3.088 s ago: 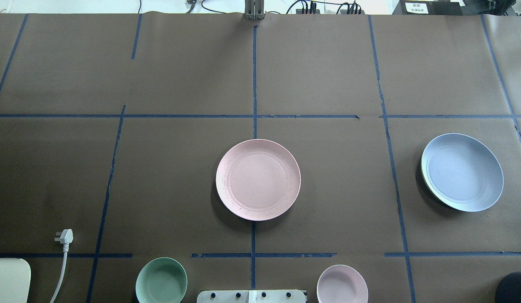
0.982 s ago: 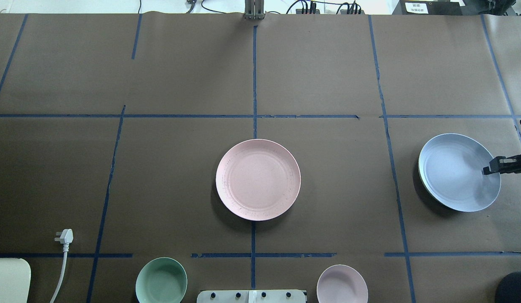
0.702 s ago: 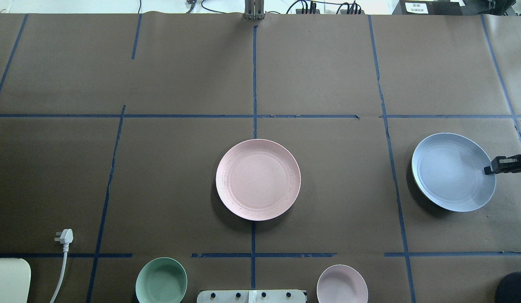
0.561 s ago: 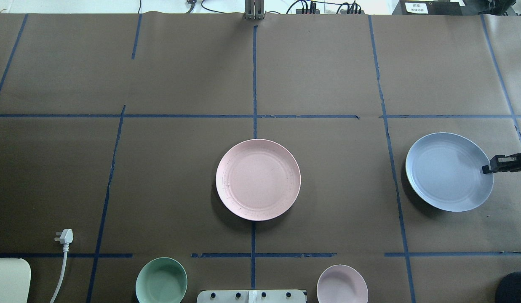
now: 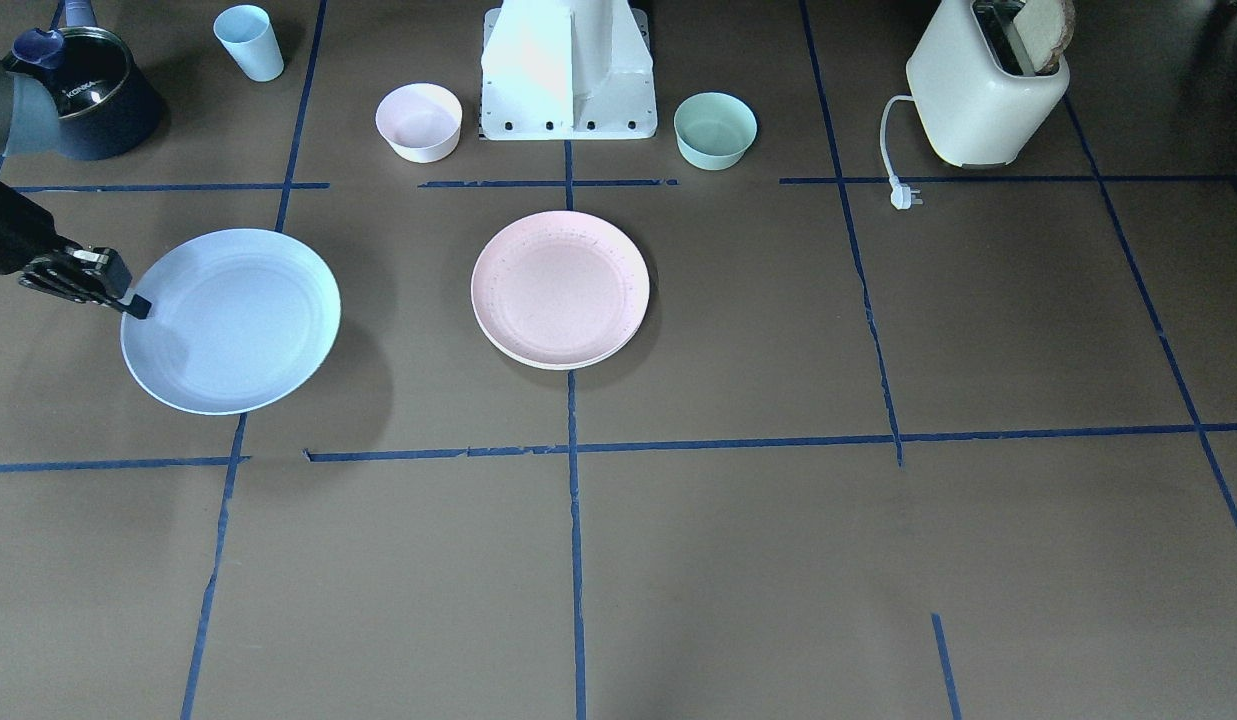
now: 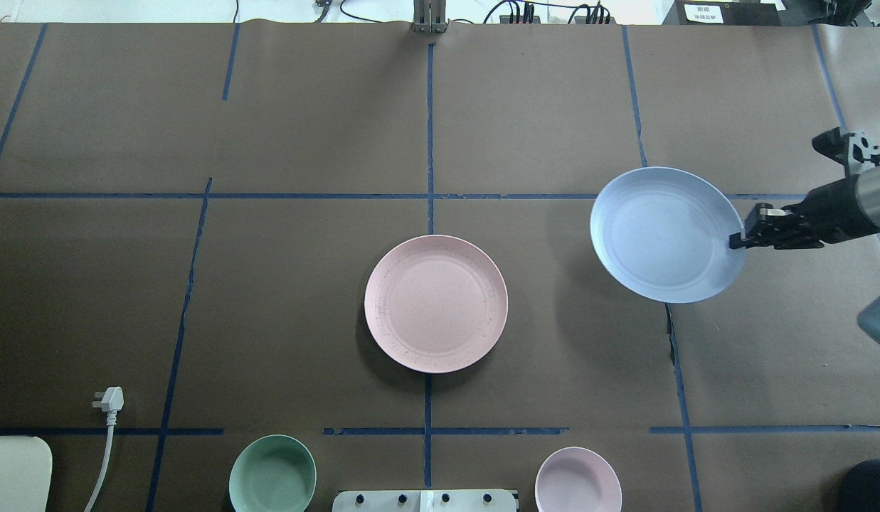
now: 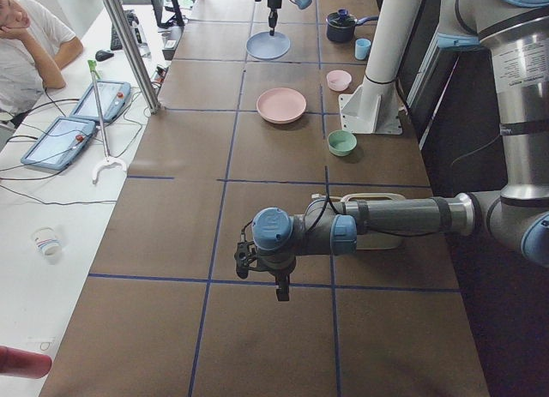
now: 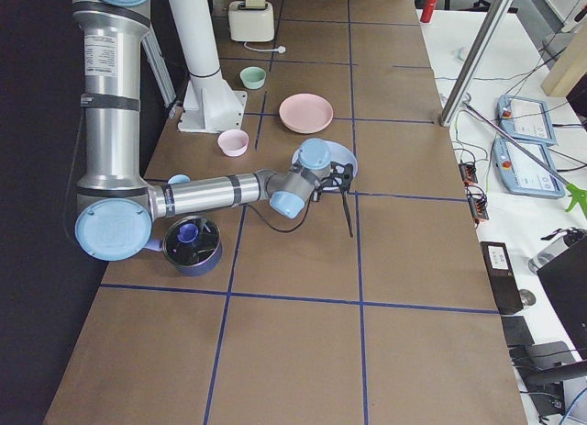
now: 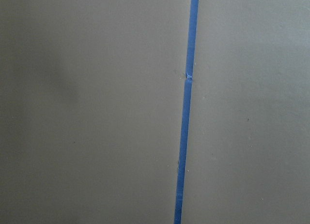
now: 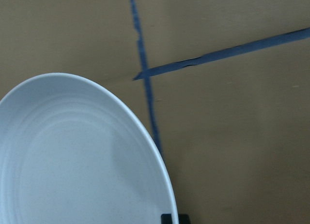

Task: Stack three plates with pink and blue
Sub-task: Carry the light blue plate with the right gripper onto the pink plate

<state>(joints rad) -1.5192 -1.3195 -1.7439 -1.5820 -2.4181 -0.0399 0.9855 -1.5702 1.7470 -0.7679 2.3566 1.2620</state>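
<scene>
- Blue plate (image 6: 664,231) held above table (image 6: 283,299), well apart from pink plate (image 6: 435,304) at table centre.
- Right gripper (image 6: 737,240) clamped on its outer rim.
- Left gripper (image 7: 280,292) over bare table, far from both plates; opening impossible to tell.

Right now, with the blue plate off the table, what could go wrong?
1. The right gripper pinches the blue plate by one edge of its rim only, so it could tip or slip out on the way.
2. The pink plate is some way off; an off-centre release could leave the stack crooked.
</scene>
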